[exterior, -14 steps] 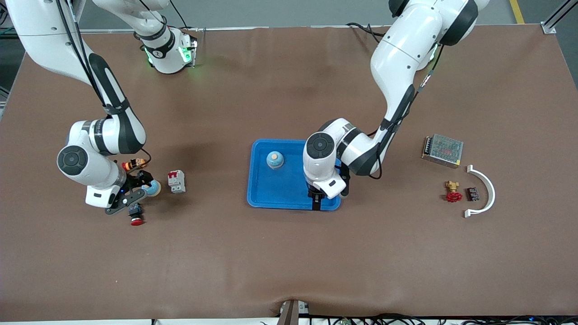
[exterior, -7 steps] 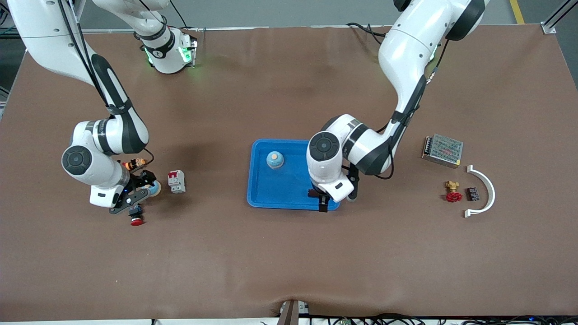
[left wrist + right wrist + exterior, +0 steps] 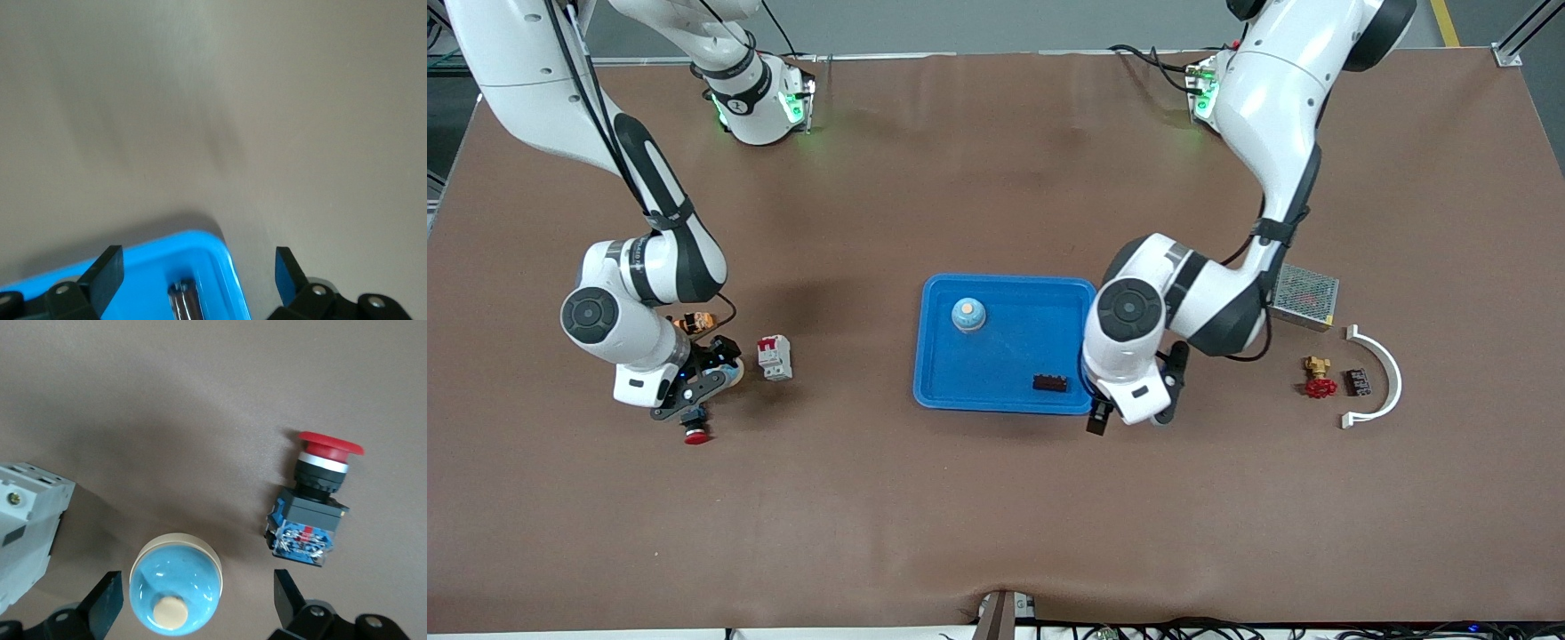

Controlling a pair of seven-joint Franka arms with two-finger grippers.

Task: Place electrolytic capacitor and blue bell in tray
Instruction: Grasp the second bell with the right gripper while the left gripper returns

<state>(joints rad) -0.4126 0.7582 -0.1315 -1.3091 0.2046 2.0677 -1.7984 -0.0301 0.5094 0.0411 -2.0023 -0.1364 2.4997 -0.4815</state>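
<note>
The blue tray [image 3: 996, 373] lies mid-table. One blue bell [image 3: 968, 314] with a cream knob stands in it. The dark electrolytic capacitor [image 3: 1050, 383] lies in the tray near the corner closest to the front camera, and shows as a shiny cylinder [image 3: 183, 300] in the left wrist view. My left gripper [image 3: 1100, 418] hangs open and empty over that corner's rim [image 3: 220, 260]. My right gripper [image 3: 197, 597] is open and low over a second blue bell [image 3: 175, 592] on the table. Its fingers stand on either side of that bell without touching it.
Beside the second bell are a red-capped push button [image 3: 313, 513] and a white circuit breaker [image 3: 775, 357]. Toward the left arm's end lie a metal mesh box [image 3: 1303, 293], a red valve [image 3: 1318, 380], a small dark chip [image 3: 1358, 382] and a white curved bracket [image 3: 1385, 378].
My left gripper has drawn away from over the tray toward the left arm's end, uncovering the capacitor lying in the tray. The right arm has shifted slightly over the second bell.
</note>
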